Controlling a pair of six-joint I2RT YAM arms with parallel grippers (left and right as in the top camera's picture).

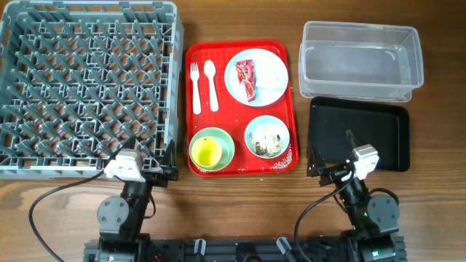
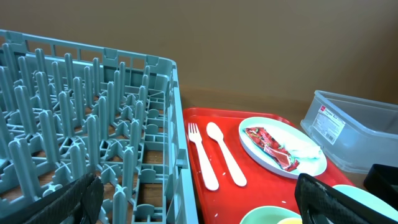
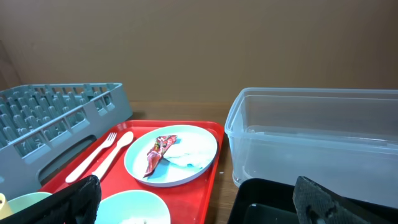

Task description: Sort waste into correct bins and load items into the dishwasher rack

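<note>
The grey dishwasher rack (image 1: 87, 84) fills the left. On a red serving tray (image 1: 240, 169) lie a white fork (image 1: 194, 87) and spoon (image 1: 210, 84), a pale blue plate (image 1: 273, 80) with a red wrapper (image 1: 246, 78) and white napkin (image 1: 268, 76), a mint bowl (image 1: 227, 142) holding a yellow cup (image 1: 206, 152), and a mint bowl with rice scraps (image 1: 266, 137). The clear tub (image 1: 362, 60) and black tray (image 1: 360, 135) stand at the right. My left gripper (image 1: 169, 161) is open and empty at the rack's near corner. My right gripper (image 1: 329, 156) is open and empty over the black tray's near left corner.
The wooden table shows in a narrow strip between the red tray and the bins (image 1: 302, 131). Both arm bases stand at the near edge. In the left wrist view the rack wall (image 2: 177, 155) is close beside the red tray (image 2: 217, 199).
</note>
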